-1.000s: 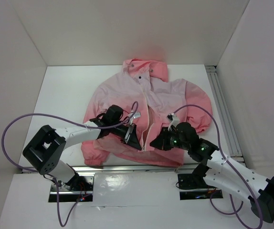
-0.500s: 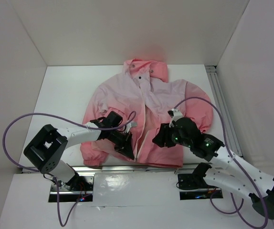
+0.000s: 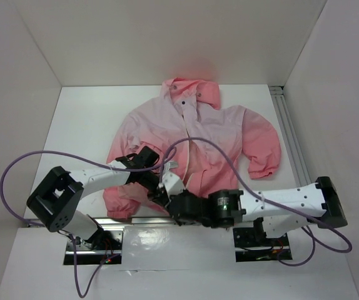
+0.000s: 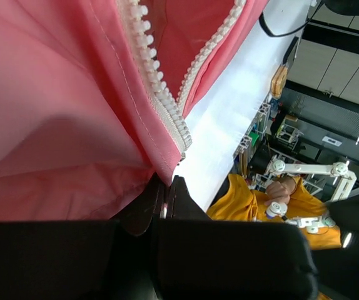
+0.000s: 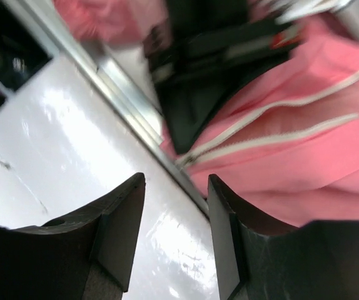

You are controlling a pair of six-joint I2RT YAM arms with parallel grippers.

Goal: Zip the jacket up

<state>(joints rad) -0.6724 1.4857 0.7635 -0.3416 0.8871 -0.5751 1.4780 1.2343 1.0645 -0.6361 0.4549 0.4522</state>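
From above: one pink jacket [image 3: 195, 134] lies flat on the white table [image 3: 82, 122], hood farthest away. There are two arms. The right claw [image 3: 174, 209] has swung off the jacket's right front to the near edge, just beside the left claw [image 3: 164, 192] at the hem.

Left wrist: the left claw is pressed together, pinching the hem under two rows of zipper teeth [image 4: 161, 94].

Right wrist: the right claw is spread, holding nothing.
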